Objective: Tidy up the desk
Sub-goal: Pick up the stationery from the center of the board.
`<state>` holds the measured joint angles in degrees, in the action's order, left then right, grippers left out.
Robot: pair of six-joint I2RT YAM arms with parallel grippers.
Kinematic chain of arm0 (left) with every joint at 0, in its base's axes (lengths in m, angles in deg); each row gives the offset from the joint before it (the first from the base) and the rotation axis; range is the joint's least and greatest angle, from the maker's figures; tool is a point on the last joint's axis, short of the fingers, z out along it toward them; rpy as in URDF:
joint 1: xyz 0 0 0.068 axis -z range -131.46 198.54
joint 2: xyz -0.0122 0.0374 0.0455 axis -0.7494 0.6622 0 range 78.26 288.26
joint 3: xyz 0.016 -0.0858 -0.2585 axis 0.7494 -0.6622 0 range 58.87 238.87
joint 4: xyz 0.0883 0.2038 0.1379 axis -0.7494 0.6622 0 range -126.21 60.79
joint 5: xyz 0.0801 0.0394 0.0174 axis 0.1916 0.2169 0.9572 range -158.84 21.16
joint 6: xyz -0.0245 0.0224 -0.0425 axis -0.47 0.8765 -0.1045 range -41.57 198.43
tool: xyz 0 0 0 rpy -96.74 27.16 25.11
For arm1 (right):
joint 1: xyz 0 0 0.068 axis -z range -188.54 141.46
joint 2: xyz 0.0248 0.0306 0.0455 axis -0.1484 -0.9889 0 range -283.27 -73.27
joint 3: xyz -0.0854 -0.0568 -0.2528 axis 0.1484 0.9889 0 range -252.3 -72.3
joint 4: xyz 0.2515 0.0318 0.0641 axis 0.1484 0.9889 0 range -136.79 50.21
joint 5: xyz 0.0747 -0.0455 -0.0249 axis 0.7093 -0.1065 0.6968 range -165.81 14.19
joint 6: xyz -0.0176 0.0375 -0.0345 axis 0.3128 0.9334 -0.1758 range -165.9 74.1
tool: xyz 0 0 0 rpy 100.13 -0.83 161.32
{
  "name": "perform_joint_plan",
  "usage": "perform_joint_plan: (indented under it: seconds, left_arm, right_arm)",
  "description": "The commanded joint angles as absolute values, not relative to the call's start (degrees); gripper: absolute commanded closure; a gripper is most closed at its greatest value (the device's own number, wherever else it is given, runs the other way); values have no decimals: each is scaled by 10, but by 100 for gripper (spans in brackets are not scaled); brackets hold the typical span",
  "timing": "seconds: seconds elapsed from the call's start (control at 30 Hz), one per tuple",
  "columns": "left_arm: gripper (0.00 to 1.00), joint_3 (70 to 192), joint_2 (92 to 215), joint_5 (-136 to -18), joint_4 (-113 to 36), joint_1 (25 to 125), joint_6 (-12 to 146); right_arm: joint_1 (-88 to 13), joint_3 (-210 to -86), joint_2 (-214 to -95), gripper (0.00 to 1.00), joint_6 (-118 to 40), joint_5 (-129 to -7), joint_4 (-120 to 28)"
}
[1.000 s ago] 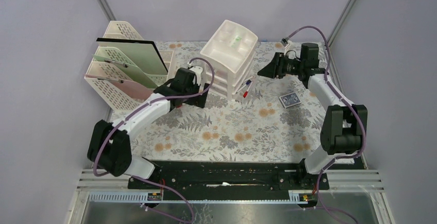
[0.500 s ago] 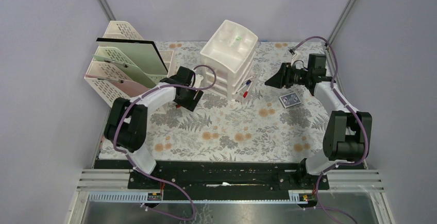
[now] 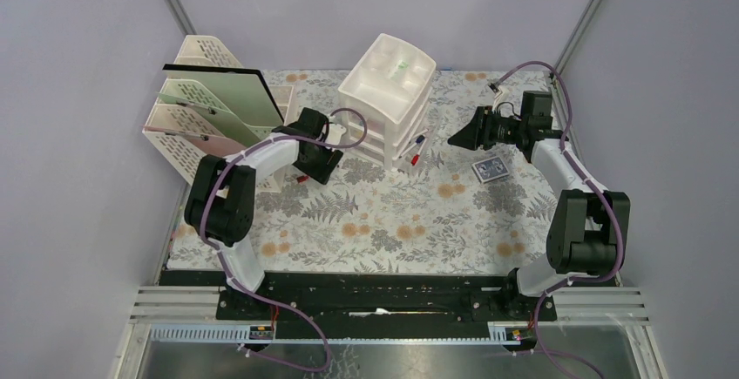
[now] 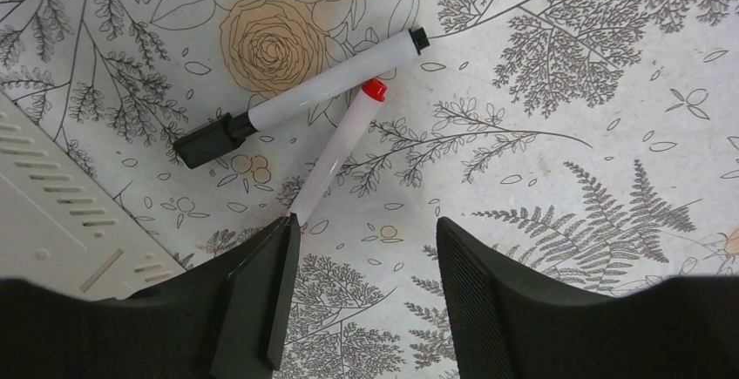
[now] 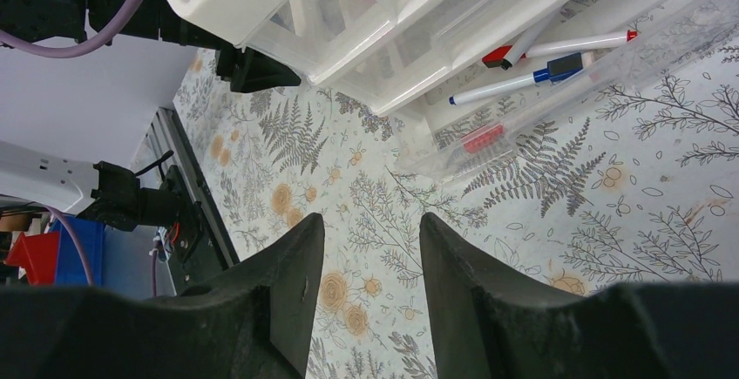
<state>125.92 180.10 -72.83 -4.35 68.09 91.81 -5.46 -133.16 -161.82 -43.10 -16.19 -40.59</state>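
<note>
The desk (image 3: 392,222) wears a pale cloth with fern and flower print. My left gripper (image 3: 307,172) hovers low over it beside the file rack, jaws open with only cloth between them (image 4: 364,222). Just ahead of it lie a white marker with a black cap (image 4: 305,100) and a thin red-tipped pen (image 4: 335,157). The pen's lower end runs under my left fingertip (image 4: 281,231). My right gripper (image 3: 455,140) is open and empty, pointing at the drawer unit (image 3: 388,91), with the cloth showing between its fingers (image 5: 370,222).
A cream lattice file rack (image 3: 213,113) with folders stands at the back left. The white drawer unit's bottom drawer (image 5: 558,91) is pulled out, with red and blue pens (image 5: 523,78) inside. A small patterned card box (image 3: 491,169) lies under the right arm.
The left arm has lowered toward the table and its jaws have narrowed. The right gripper shifted slightly right, then held still.
</note>
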Motion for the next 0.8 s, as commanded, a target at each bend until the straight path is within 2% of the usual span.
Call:
perform_joint_plan:
  seconds: [0.0,0.13,0.27,0.43,0.57,0.77]
  left_arm:
    - [39,1286,1822,-744,-53,672,943]
    - [47,1292,1837,-744,-54,666,956]
    - [51,1298,1851,-736,-54,666,963]
    - [64,1297,1859,-742,-55,666,963]
    - [65,1284,1856,-747,-59,666,958]
    - [54,1279,1826,-754,-69,666,956]
  right_arm:
    - [-52,-1331,-1601,48,-435,-146,-416]
    - [-52,-1331,-1603,48,-431,-143,-418]
    - [-52,-1330,-1603,48,-428,-142,-421]
    - [-52,-1329,-1601,48,-428,-141,-421]
    - [-51,-1329,-1601,48,-427,-140,-421]
    - [-51,-1329,-1604,49,-422,-136,-427]
